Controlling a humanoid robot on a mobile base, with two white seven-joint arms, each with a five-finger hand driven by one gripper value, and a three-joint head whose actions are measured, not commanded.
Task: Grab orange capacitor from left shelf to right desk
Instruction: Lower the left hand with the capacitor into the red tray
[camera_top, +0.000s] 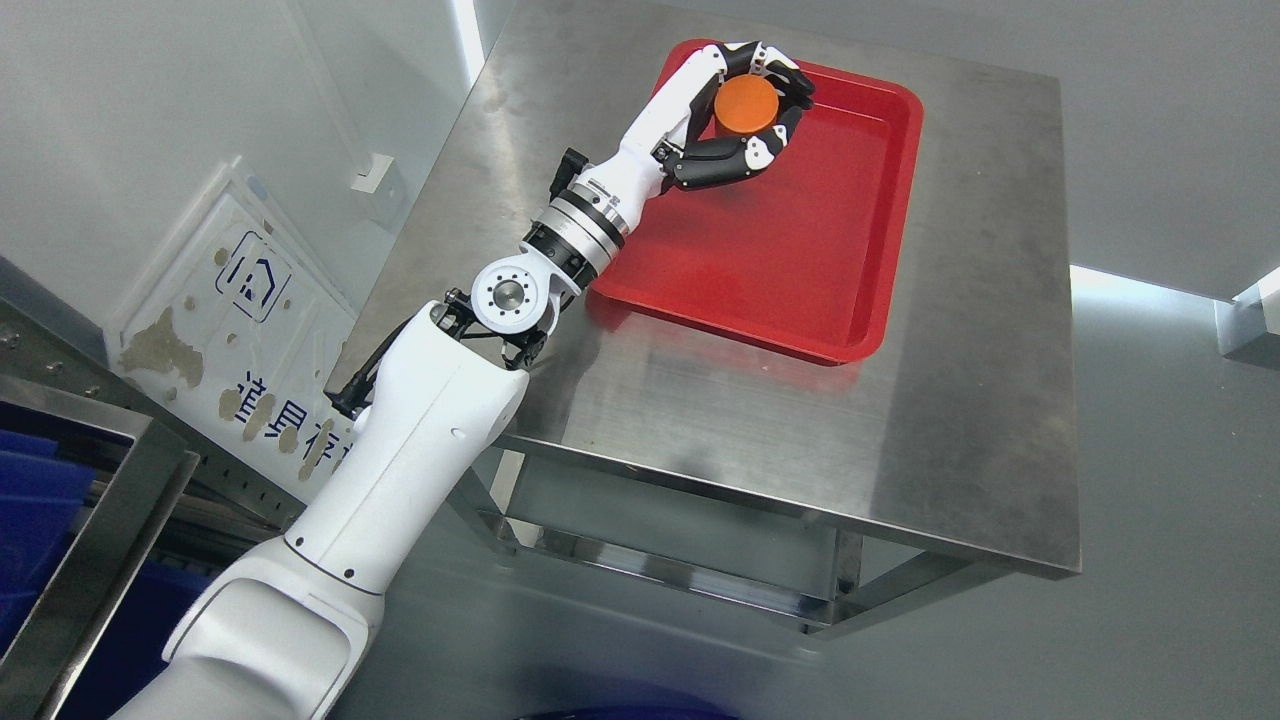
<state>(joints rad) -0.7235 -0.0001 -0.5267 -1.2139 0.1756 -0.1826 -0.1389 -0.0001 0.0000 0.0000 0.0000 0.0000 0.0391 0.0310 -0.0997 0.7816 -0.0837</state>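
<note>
head view, reading from the left: a metal shelf frame (110, 500) with blue bins (30, 500) sits at the lower left, and from there the white left arm (400, 450) stretches up and to the right across the steel desk (900, 420). it crosses the desk's near left edge and reaches over the red tray (860, 250), which lies toward the desk's far side, closer to the far left corner than to the right edge.

the left hand (745, 115) hangs over the tray's far left corner with its fingers (770, 150) curled narrowly around the orange capacitor (746, 103), thumb side on one flank and the black-and-white digits wrapping the other. the capacitor's flat top faces up, and whether its base already touches the tray floor cannot be told from this angle.

the step in hand looks like the set-down. to do it well, the hand should lower until the base sits flat on the tray, keep the capacitor upright, then spread the fingers evenly so neither side drags or tips it, and lift straight up clear of the tray rim before pulling back. the right hand is out of sight.
</note>
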